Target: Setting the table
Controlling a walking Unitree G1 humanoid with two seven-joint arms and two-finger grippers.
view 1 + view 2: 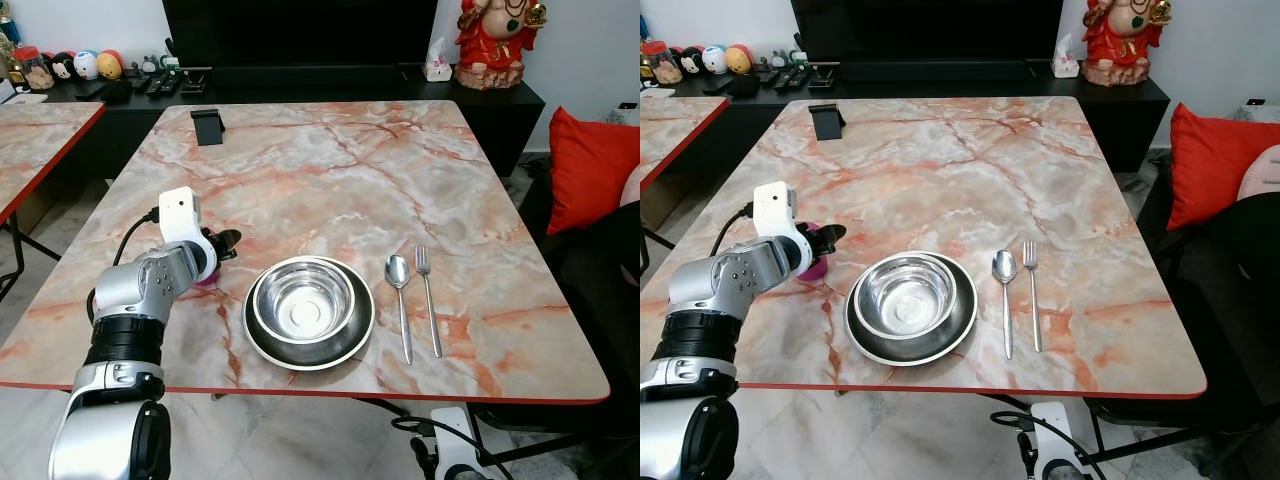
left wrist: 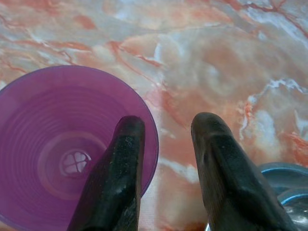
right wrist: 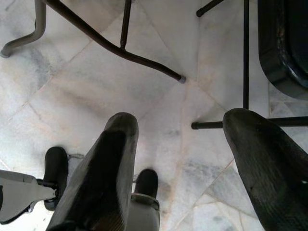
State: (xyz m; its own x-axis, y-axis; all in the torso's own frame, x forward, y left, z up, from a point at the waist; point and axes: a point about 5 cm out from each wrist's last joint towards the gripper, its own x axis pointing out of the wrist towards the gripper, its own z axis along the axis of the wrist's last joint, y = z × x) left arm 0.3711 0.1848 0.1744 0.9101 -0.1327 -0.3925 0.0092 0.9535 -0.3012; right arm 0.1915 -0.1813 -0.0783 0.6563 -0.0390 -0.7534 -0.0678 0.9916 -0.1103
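A translucent purple cup (image 2: 57,144) stands upright on the marble table (image 1: 330,170), left of the plate. My left gripper (image 2: 168,125) hangs over the cup's rim, open, with one finger (image 2: 126,144) above the cup's inside and the other outside it. From the head the cup (image 1: 206,281) is mostly hidden behind my left wrist. A steel bowl (image 1: 305,300) sits in a dark plate (image 1: 300,357) near the front edge. A spoon (image 1: 400,290) and a fork (image 1: 428,295) lie to their right. My right gripper (image 3: 178,120) hangs open below the table, over the floor.
A black stand (image 1: 208,126) sits at the table's far left corner. A second marble table (image 1: 35,140) is to the left. A red cushion (image 1: 590,165) lies on the right. A dark cabinet with a red statue (image 1: 495,40) runs along the back.
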